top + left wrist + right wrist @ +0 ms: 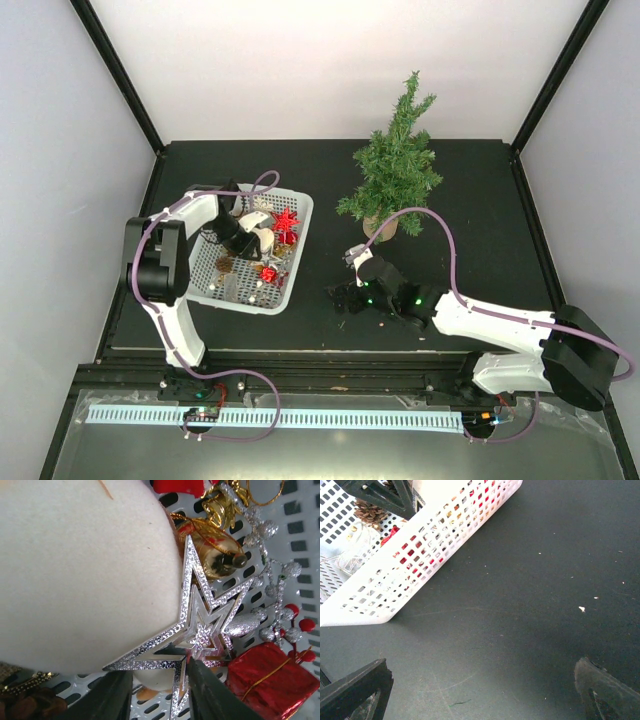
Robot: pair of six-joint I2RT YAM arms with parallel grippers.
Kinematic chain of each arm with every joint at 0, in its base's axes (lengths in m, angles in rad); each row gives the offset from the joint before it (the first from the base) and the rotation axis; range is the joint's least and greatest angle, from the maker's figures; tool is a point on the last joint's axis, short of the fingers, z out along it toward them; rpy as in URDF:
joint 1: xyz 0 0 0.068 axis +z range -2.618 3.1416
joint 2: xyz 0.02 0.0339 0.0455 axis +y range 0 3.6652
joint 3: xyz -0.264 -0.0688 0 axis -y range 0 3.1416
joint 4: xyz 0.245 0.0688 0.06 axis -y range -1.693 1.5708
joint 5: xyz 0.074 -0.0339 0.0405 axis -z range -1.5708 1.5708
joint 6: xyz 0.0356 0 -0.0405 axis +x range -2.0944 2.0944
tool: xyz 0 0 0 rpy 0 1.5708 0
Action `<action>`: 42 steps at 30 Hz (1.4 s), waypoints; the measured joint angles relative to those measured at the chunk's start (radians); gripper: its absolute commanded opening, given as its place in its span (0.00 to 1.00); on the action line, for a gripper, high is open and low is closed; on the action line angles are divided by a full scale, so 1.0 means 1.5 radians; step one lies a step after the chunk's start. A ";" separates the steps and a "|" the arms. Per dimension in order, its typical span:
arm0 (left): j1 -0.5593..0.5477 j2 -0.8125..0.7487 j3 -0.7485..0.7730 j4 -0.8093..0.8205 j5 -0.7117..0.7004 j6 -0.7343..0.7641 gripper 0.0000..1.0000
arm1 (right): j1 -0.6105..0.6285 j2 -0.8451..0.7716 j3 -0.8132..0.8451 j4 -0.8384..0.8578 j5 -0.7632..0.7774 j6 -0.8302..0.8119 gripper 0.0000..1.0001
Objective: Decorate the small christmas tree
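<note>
**Left arm reaches for a star while the tree waits across the table**

The left gripper (159, 692) sits down inside the white perforated plastic basket (298, 250). Its jaws are partly drawn in on either side of one point of a silver glitter star (200, 625), an open-outline ornament. Whether they have pinched it cannot be told.

The small christmas tree (395, 170), a dark-green bristly fir on a round tan base, stands upright on the black table (480, 230). Its long axis is vertical and it bears no ornaments that can be seen.

In the overhead view the tree lies at about two o'clock from the left gripper, well apart from it and beyond the basket's right wall. From the right gripper (345, 297) it lies at about one o'clock. That gripper rests low over bare table between basket and tree, its jaws spread wide and holding nothing, and it is the nearer arm.

The star probably has to be lifted clear of the basket and carried toward two o'clock.

Around the star, the basket holds:
- a large cream rounded object (85, 570) at nine o'clock, pressed against the star
- a gold bell (215, 555) at twelve
- a silver beaded sprig (272, 600) at two
- a red foil gift box (272, 680) at five
- a brown pine cone (369, 511), seen from the right wrist
</note>
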 measured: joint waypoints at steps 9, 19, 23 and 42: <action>0.000 -0.033 0.000 0.001 0.020 -0.001 0.14 | 0.000 0.004 0.000 0.005 -0.005 0.000 1.00; 0.000 -0.070 0.000 0.001 0.042 0.000 0.07 | 0.000 0.010 0.000 0.008 -0.010 -0.002 1.00; -0.001 -0.071 0.000 0.003 0.038 0.001 0.46 | 0.000 0.010 0.000 0.008 -0.012 -0.002 1.00; -0.002 -0.034 -0.003 0.004 0.007 -0.003 0.42 | 0.000 0.011 0.000 0.009 -0.015 -0.002 1.00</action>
